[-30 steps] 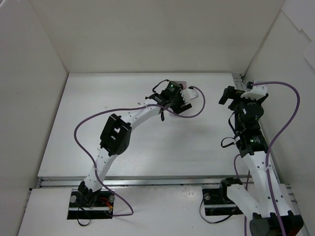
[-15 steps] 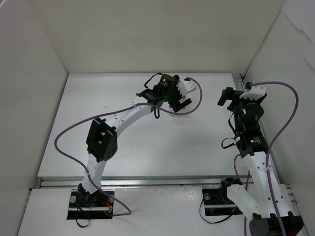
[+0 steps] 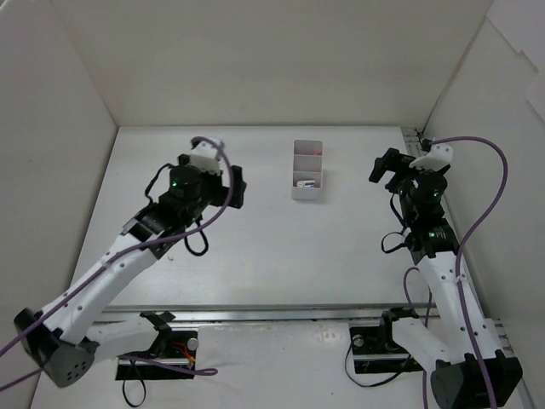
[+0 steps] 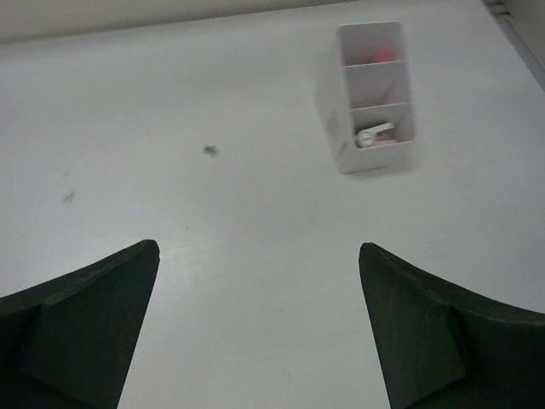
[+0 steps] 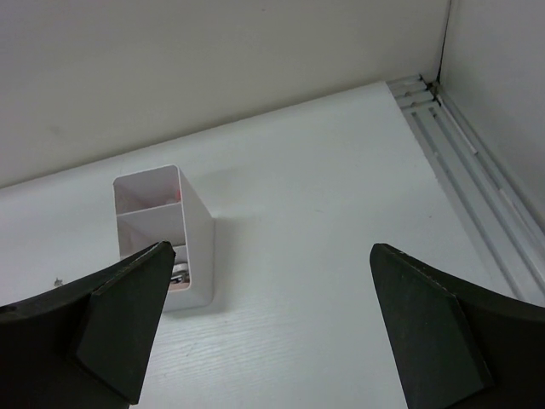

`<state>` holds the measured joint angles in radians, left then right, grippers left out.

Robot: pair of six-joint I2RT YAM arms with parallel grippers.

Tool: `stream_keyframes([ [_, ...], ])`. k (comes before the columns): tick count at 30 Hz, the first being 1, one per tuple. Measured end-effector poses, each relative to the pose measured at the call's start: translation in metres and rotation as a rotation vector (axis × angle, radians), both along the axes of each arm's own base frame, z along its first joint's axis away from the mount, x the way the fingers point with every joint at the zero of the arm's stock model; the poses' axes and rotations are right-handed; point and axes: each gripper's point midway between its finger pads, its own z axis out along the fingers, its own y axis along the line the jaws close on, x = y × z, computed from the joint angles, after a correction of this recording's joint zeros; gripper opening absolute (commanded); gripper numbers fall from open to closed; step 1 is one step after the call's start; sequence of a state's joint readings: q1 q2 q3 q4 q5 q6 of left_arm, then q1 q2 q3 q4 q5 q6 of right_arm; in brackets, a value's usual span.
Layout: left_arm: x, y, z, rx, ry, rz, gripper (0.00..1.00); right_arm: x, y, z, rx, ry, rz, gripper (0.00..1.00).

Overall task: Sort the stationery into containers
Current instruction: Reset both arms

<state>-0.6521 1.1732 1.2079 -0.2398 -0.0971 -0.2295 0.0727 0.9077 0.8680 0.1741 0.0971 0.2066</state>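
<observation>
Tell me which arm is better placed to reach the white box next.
Right, marginally. Both hang open and empty, but the right gripper faces the white box closer up in its wrist view; the left gripper sits farther back.

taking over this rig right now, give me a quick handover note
Left pincer: open, empty, over the left half of the table, apart from the white box.
Right pincer: open, empty, to the right of the box, not touching it.
Things: the box stands at the back middle of the table. A pink stick is in its far compartment and small pale items are in the compartment nearest the arms. The middle one looks empty.
Done: no loose stationery shows on the table in any view, so the sorting looks finished.
Left: probably only a check of the box.
</observation>
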Motion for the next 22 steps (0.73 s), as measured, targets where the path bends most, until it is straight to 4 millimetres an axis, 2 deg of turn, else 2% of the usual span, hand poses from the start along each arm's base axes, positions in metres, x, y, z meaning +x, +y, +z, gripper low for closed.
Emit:
stream_keyframes([
  [5,-0.034,0.1,-0.039,-0.081,0.091,0.367,1.0,0.0,0.001,-0.034,0.084,0.118,-0.033,0.98],
  [7,-0.046,0.13,-0.057,-0.115,0.131,0.491,1.0,-0.002,0.0,-0.049,0.114,0.159,-0.055,0.98],
  [9,-0.056,0.151,-0.073,-0.138,0.164,0.588,1.0,-0.007,-0.001,-0.067,0.139,0.195,-0.076,0.98],
  [13,-0.069,0.168,-0.093,-0.158,0.196,0.663,1.0,-0.025,-0.006,-0.111,0.155,0.292,-0.121,0.98],
  [15,-0.073,0.17,-0.094,-0.166,0.196,0.671,1.0,-0.034,-0.008,-0.126,0.154,0.327,-0.14,0.98],
  [22,-0.074,0.175,-0.092,-0.175,0.185,0.701,1.0,-0.039,-0.012,-0.125,0.151,0.323,-0.163,0.98],
])
